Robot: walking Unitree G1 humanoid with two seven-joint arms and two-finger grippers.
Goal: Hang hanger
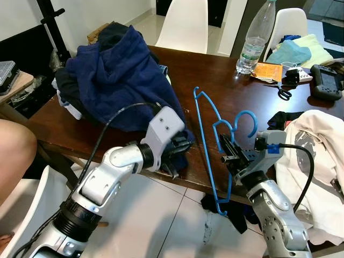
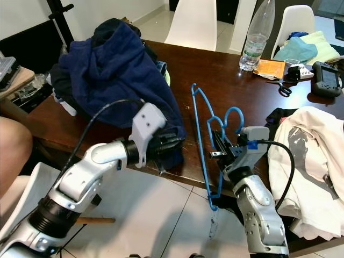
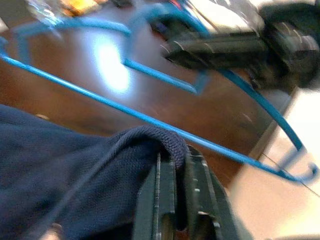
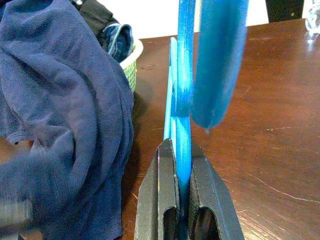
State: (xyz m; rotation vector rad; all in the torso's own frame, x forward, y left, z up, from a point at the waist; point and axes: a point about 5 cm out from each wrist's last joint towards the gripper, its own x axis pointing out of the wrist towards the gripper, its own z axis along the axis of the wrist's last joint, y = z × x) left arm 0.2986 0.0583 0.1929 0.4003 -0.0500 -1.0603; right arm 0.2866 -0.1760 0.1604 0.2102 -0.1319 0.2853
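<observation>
A blue wire hanger [image 1: 208, 141] stands nearly on edge over the near side of the dark wooden table [image 1: 226, 91], its hook [image 1: 244, 119] up and its lower corner past the table's front edge. My right gripper [image 1: 228, 149] is shut on the hanger [image 4: 183, 150] just below the hook. A navy blue garment [image 1: 121, 75] is heaped on the table's left half. My left gripper [image 1: 174, 153] is shut on the garment's ribbed hem [image 3: 165, 142] at the table's front edge, left of the hanger.
A white and grey garment [image 1: 317, 150] lies at the right end of the table. A plastic bottle [image 1: 255, 37], an orange packet, scissors [image 1: 282, 91] and a black device sit at the back right. White chairs stand behind the table. A person's knee [image 1: 13, 150] is at left.
</observation>
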